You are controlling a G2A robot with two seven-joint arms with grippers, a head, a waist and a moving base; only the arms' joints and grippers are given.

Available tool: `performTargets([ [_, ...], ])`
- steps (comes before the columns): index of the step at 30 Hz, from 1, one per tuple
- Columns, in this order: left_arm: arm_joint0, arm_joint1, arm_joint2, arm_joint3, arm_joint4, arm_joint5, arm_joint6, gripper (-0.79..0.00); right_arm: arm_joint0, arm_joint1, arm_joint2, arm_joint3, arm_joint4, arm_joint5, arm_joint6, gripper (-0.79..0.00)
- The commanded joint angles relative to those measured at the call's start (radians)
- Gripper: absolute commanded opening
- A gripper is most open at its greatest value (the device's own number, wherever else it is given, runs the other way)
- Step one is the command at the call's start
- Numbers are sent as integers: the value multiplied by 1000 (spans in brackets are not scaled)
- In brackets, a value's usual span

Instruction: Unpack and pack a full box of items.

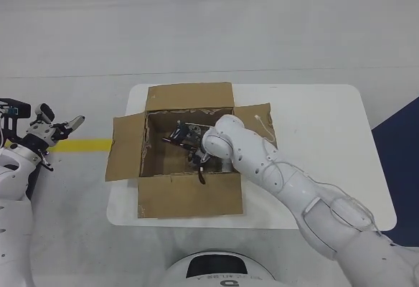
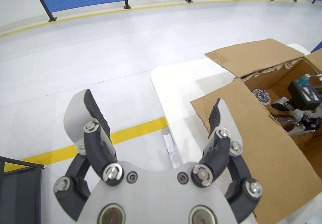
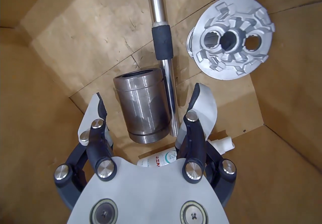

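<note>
An open cardboard box (image 1: 127,147) with its flaps spread stands on the white table (image 1: 317,129). My right gripper (image 3: 148,98) is down inside the box, open, its fingers straddling a steel cylinder sleeve (image 3: 142,106) and the end of a shiny metal rod (image 3: 161,31) with a black grip. A round finned metal disc (image 3: 232,39) lies beside the rod. A white bottle (image 3: 221,145) lies partly under the gripper. My left gripper (image 2: 153,112) hangs open and empty off the table's left side, over the floor (image 1: 69,127).
The box flaps (image 2: 254,134) stick out toward the left gripper. The right arm (image 1: 281,176) crosses the box's right wall and the right flap. White table surface lies to the right of the box. A yellow floor line (image 2: 141,129) runs by the table's left edge.
</note>
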Motion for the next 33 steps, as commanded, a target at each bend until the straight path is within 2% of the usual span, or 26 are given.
performTargets([
  [1, 0, 0, 0, 0, 0, 0, 0, 0, 13, -16, -17, 25, 2, 2, 0, -323],
  [6, 0, 0, 0, 0, 0, 0, 0, 0, 40, -51, -52, 74, 2, 3, -6, -388],
  [16, 0, 0, 0, 0, 0, 0, 0, 0, 78, -114, -94, 188, 6, 6, -4, -443],
  [17, 0, 0, 0, 0, 0, 0, 0, 0, 81, -118, -95, 195, 10, 3, -6, -493],
  [18, 0, 0, 0, 0, 0, 0, 0, 0, 85, -122, -94, 198, 12, 0, -12, -662],
  [19, 0, 0, 0, 0, 0, 0, 0, 0, 88, -125, -93, 200, 12, -3, -18, -767],
  [21, 0, 0, 0, 0, 0, 0, 0, 0, 93, -128, -87, 194, 12, -5, -31, -785],
  [27, 0, 0, 0, 0, 0, 0, 0, 0, 84, -104, -41, 100, -20, 4, -78, -785],
  [33, 0, 0, 0, 0, 0, 0, 0, 0, -4, -29, 69, -98, -103, 36, -124, -785],
])
